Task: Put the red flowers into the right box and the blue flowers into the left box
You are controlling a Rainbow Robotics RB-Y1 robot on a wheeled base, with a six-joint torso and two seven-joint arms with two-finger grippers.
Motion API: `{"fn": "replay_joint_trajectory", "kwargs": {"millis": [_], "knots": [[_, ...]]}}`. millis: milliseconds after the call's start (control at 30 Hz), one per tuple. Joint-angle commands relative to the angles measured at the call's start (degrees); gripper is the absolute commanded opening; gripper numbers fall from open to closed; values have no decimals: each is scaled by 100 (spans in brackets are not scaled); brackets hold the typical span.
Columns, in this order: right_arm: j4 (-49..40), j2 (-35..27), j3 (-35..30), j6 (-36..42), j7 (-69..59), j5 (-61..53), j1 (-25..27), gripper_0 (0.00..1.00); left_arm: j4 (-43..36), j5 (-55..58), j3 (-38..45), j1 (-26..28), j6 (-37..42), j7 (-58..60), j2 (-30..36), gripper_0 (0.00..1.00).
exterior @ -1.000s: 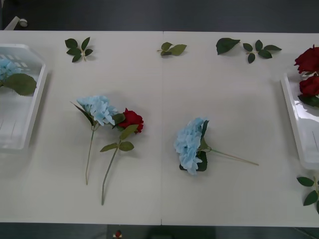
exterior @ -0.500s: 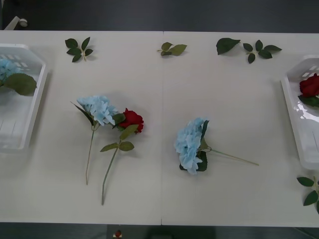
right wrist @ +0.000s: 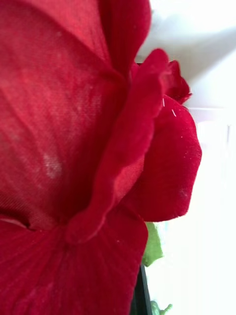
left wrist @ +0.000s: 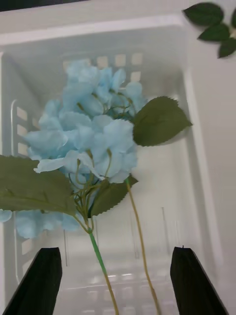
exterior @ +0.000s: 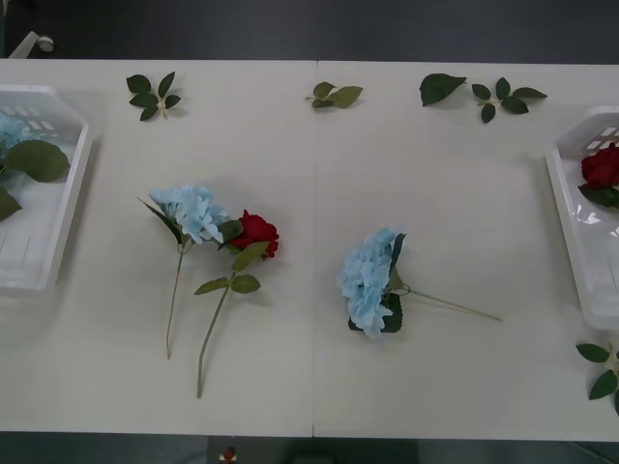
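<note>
Red flowers [right wrist: 73, 147] crowd the right wrist camera; left box [left wrist: 196, 147] edge-cropped.

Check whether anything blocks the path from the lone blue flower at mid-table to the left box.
Yes. Between the lone blue flower and the left box lie another blue flower and a red rose, side by side on the table. A lifted carry would pass above them.

The white table [exterior: 464, 193] carries two baskets [exterior: 39, 222] (one per side), loose flowers [exterior: 369, 280] and leaf sprigs [exterior: 153, 95].
</note>
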Motion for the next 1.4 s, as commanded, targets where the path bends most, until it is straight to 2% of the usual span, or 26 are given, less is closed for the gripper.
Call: {"fn": "replay_joint_trajectory", "kwargs": {"millis": [33,67,100,267,333,367,433,567,667,800,967,1133,1400], "knots": [[-39,-78,-77,-18,67,70,-14,75,-717,387,177,-275,693,-54,132,66],[-39,-87,-77,-18,85,52,-14,93,-901,510,168,-336,869,-54,132,67],[-56,-95,-85,-9,120,8,-14,100,-1077,668,133,-398,983,-19,132,67],[-205,-174,-200,219,313,-423,-14,100,-1464,985,-623,-934,1071,236,132,67],[-364,-245,-244,351,577,-616,-14,100,-1464,1011,-1097,-1198,1044,482,123,71],[-539,-315,-296,500,779,-765,-14,100,-1464,1020,-1572,-1409,948,675,123,83],[-812,-412,-367,738,1043,-994,-14,100,-1482,985,-2170,-1576,667,868,88,100],[-1664,-640,-375,1283,1544,-1504,-14,100,-1482,739,-3198,-1602,-72,1018,-44,100],[-2535,-834,-270,1696,1834,-1785,-6,100,-1482,510,-3611,-1400,-441,1009,-167,100],[-4143,-1106,275,1959,1869,-1864,-6,100,-1482,493,-3795,-987,-678,877,-378,100],[-6041,-1466,1242,1687,1719,-1794,-6,100,-1482,282,-3813,-758,-722,429,-721,100],[-6982,-1502,1954,1388,1289,-1855,-6,100,-1464,-334,-3989,-758,-942,447,-1239,100],[-8177,-1563,3131,615,375,-1047,3,100,-919,-1169,-4165,-767,-1645,499,-2162,100]]}}
